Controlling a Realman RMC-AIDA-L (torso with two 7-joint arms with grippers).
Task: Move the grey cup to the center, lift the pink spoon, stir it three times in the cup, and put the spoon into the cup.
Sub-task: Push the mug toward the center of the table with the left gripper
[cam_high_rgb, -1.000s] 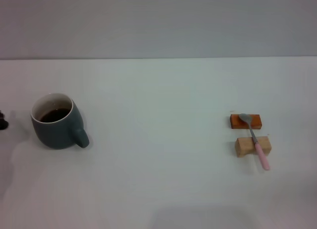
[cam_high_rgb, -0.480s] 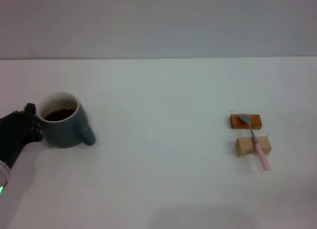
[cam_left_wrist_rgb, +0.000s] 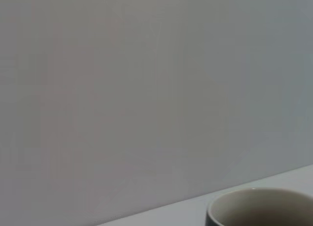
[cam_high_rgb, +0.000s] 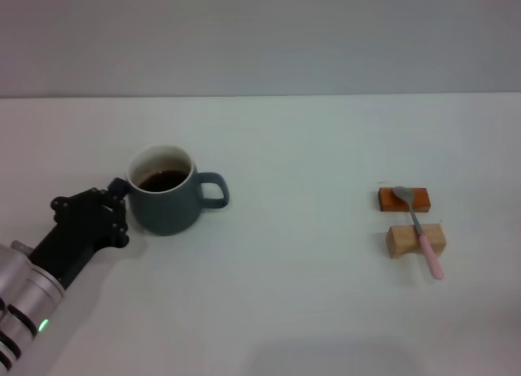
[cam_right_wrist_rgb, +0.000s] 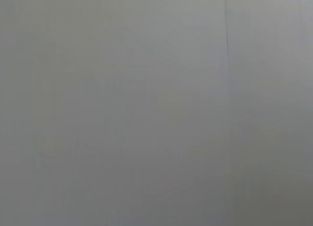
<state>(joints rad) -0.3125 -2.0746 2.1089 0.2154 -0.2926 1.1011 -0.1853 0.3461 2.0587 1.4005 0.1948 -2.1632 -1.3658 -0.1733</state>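
Left gripper [cam_high_rgb: 120, 207] fingers' spread unclear, against grey cup [cam_high_rgb: 167, 193]; open table [cam_high_rgb: 301, 262] rightward.

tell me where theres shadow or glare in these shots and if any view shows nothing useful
Head view: soft even light, no glare; faint shadows under the grey cup, the left gripper and the pink spoon. Left wrist view: mostly blank wall, only the cup rim at the edge. Right wrist view: featureless grey, nothing useful.
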